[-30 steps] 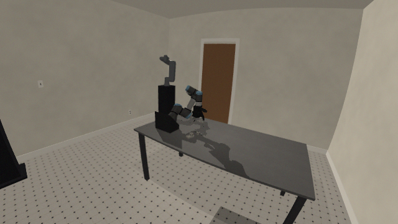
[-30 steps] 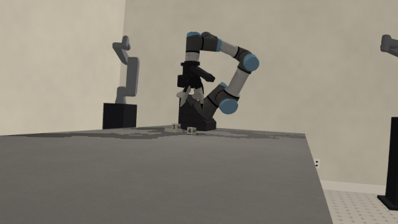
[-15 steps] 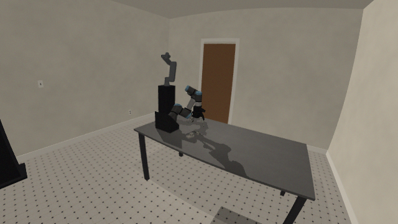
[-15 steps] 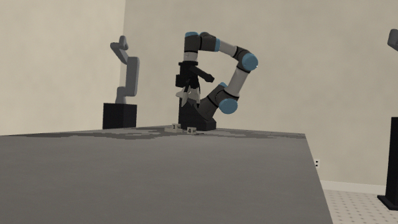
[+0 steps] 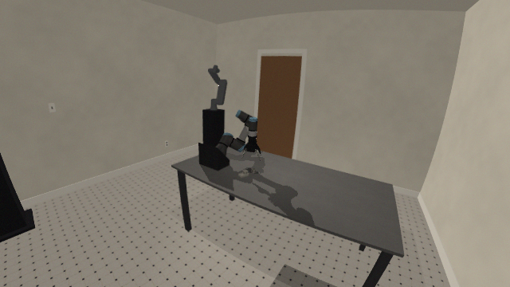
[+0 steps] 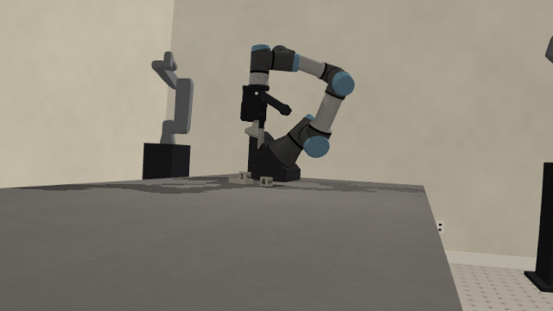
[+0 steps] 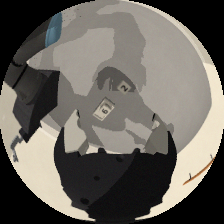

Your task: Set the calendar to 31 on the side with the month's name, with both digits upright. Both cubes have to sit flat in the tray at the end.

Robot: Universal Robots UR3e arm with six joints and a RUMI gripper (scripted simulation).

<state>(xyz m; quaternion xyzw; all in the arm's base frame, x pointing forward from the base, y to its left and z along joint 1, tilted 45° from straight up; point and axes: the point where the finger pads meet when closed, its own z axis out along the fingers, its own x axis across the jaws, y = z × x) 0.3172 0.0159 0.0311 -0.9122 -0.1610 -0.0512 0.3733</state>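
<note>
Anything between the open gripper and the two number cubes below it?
Nothing: in the exterior view only air separates the gripper from the cubes.

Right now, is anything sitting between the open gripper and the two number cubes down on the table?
Nothing visible does. The gripper hangs open and empty above the table. In the wrist view, the nearer cube and the farther cube lie below the fingers with only bare air between.
</note>
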